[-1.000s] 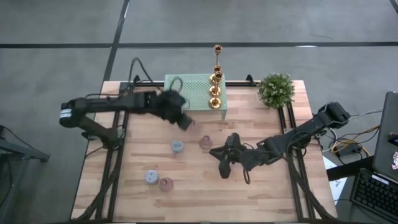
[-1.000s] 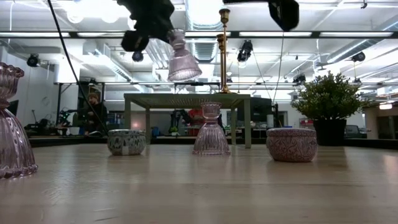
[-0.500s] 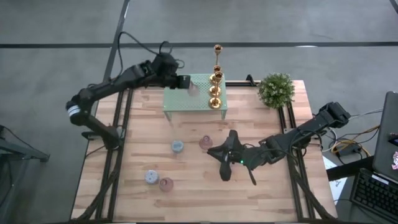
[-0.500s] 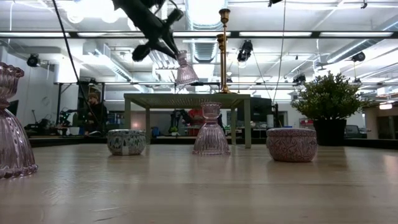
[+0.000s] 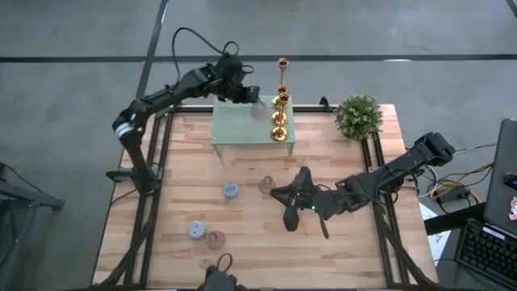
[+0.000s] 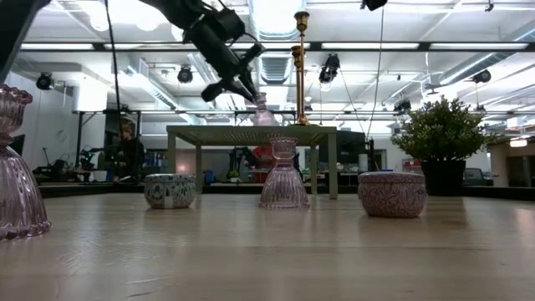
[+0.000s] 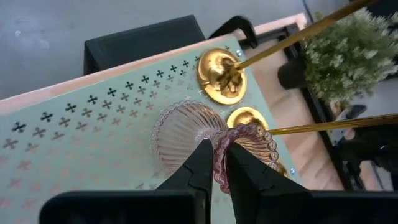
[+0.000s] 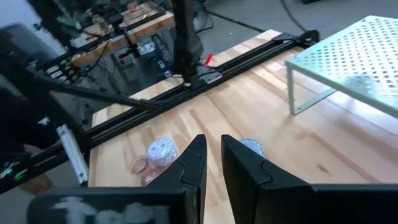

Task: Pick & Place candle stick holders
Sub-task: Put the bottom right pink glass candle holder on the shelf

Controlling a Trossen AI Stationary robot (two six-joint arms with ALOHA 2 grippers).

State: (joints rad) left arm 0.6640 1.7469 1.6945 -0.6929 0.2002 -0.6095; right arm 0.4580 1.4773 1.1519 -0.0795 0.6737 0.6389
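**Left gripper holding pink glass holder on the mesh rack**

The left gripper (image 7: 214,167) is over the far edge of the pale green mesh rack (image 5: 238,125), which stands at the table's (image 5: 363,242) far edge. Its fingers are clamped narrowly on the scalloped rim of a ribbed pink glass candle holder (image 7: 186,134). The holder is tilted, and its round base rests on or just above the rack top; contact cannot be confirmed. It sits just beside the gold candlesticks (image 5: 279,113), which stand along the rack's right edge.

The right gripper (image 5: 289,206) waits high over the middle of the table, fingers close together with a narrow gap, gripping nothing.

On the table remain a second pink glass holder (image 5: 266,185) near the right gripper, a blue round holder (image 5: 230,191), a patterned round holder (image 5: 196,230) and a mauve holder (image 5: 216,238) towards the near edge. A potted plant (image 5: 359,116) occupies the far right corner.
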